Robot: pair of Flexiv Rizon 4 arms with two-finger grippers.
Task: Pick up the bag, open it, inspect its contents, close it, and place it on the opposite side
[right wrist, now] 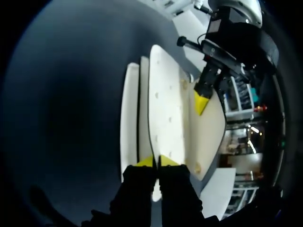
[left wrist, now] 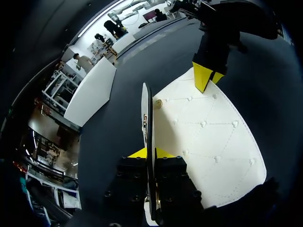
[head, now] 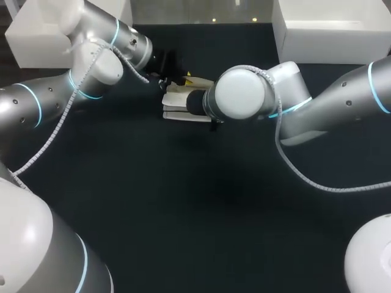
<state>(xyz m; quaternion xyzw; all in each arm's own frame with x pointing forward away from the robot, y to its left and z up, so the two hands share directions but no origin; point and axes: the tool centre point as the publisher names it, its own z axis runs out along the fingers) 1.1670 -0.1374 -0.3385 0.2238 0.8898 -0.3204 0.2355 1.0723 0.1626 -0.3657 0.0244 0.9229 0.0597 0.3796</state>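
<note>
A white quilted bag (head: 178, 104) lies at the back middle of the dark table, between my two arms. In the left wrist view my left gripper (left wrist: 147, 153) is shut on a thin upright edge of the bag, and the studded white flap (left wrist: 208, 137) spreads out beside it. My right gripper (left wrist: 207, 77) shows at the flap's far end. In the right wrist view my right gripper (right wrist: 156, 161) is shut on a thin white edge of the bag (right wrist: 165, 109), with my left gripper's yellow tip (right wrist: 200, 102) against the panel ahead. The right wrist (head: 239, 93) hides part of the bag from above.
A white box (head: 36, 36) stands at the back left and another white box (head: 330, 30) at the back right. The dark table top (head: 195, 201) stretches out in front of the bag.
</note>
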